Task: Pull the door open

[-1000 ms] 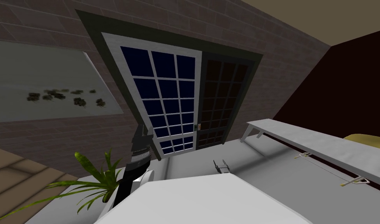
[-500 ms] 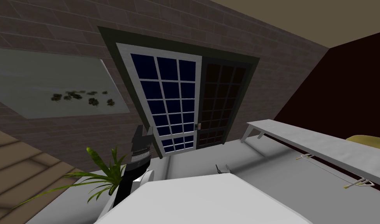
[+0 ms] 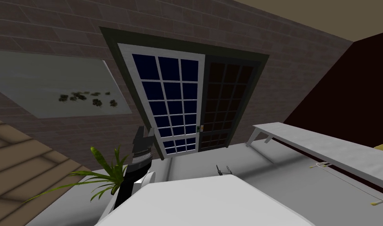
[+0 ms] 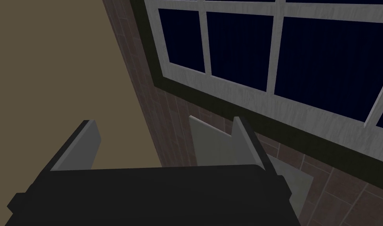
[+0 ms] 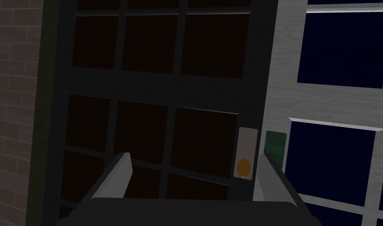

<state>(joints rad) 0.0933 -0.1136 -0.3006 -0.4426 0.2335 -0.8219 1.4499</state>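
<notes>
Right tool (image 5: 194,157), spread wide, faces the dark door (image 5: 147,82) near its knob (image 5: 243,167); left tool (image 4: 163,121) is raised, also spread.

In front of me the left door leaf (image 3: 173,102) is white with a grid of dark blue panes; the right door leaf (image 3: 223,102) is almost black, its knob (image 5: 243,167) orange. The wall (image 3: 49,31) is brown brick.

Two door leaves, white leaf (image 3: 169,106) and dark leaf (image 3: 225,100); one knob (image 5: 243,167); one plant (image 3: 107,180); one bench (image 3: 324,148); one wall picture (image 3: 49,88).
</notes>
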